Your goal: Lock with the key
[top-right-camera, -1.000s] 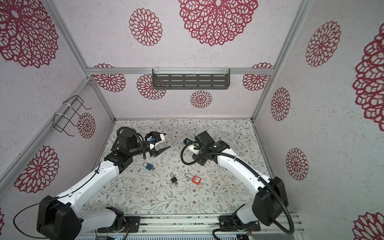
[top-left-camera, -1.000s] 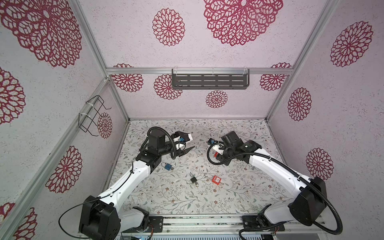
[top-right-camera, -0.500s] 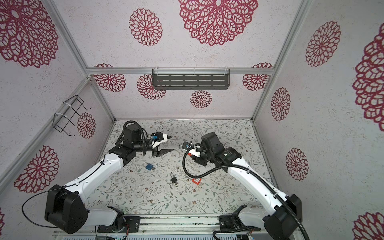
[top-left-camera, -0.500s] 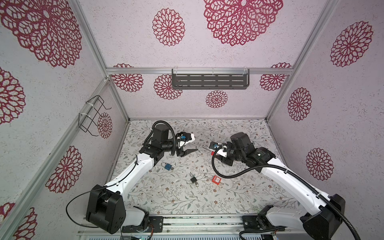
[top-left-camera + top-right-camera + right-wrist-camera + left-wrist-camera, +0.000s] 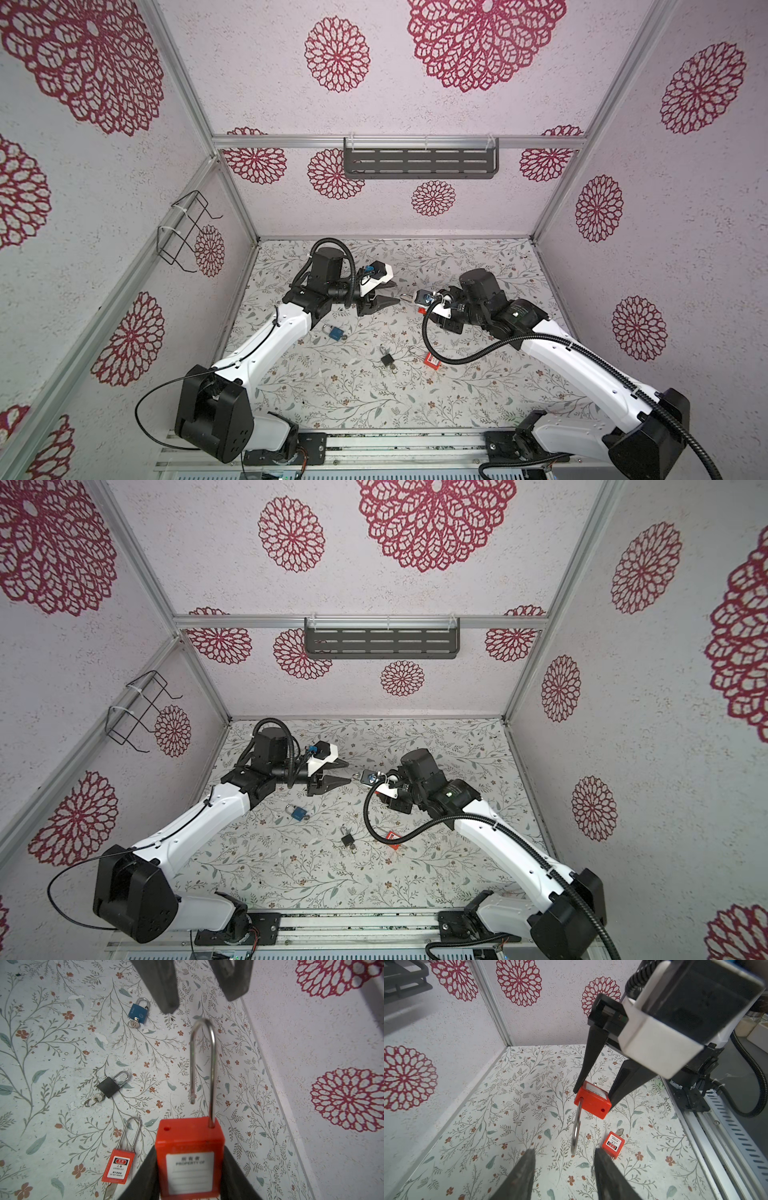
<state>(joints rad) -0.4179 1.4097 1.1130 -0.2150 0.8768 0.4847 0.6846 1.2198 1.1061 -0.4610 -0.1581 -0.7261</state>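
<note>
Right wrist view: the right pincer (image 5: 190, 1150) is clamped on the body of a red padlock (image 5: 189, 1138), one finger on each side. Its shackle (image 5: 212, 1064) stands open, the free end clear of the body. The bend of the shackle points at the left pincer (image 5: 202, 1003), whose jaws are apart, and lies just short of the gap between them. On the table (image 5: 52, 1059) below lie a blue padlock (image 5: 138, 1012), a black padlock (image 5: 108, 1086) with a key (image 5: 97, 1097) at its base, and a second red padlock (image 5: 119, 1167).

Left wrist view: the left pincer's fingers are spread, with the bend of the shackle (image 5: 574, 1142) between their tips and touching neither. The right pincer grips the red body further off. The second red padlock (image 5: 613, 1146) lies flat beneath.

Both top views: the two pincers meet tip to tip above the far half of the table (image 5: 478, 395), the left pincer (image 5: 397, 292) spread. The held padlock is raised clear of the table, between the arms. Whether a key sits in it cannot be told.
</note>
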